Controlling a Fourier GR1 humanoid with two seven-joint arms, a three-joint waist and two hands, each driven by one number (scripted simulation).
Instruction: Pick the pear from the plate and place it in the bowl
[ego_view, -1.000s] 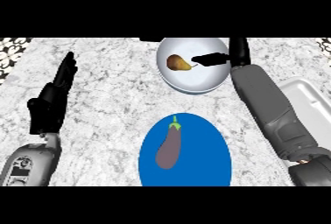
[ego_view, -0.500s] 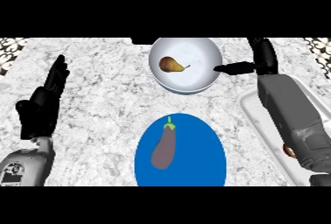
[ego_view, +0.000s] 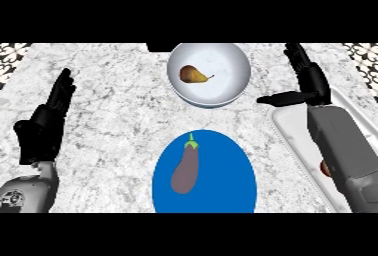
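Note:
A brown pear (ego_view: 193, 75) lies inside the white bowl (ego_view: 230, 60) at the top middle of the marble counter. Below it, a blue plate (ego_view: 229, 187) carries a purple eggplant (ego_view: 185, 168) with a green stem. My right hand (ego_view: 305, 80) stands to the right of the bowl, apart from it, fingers straight and thumb pointing left, holding nothing. My left hand (ego_view: 46, 125) rests open at the left edge with fingers up.
A white tray (ego_view: 289, 131) runs along the right side, partly under my right forearm, with a small red-brown thing (ego_view: 325, 167) showing on it. Patterned floor tiles show in the top corners.
My right hand has drawn back from over the bowl to its right side, leaving the pear in the bowl. The view has shifted slightly. The left hand stays put.

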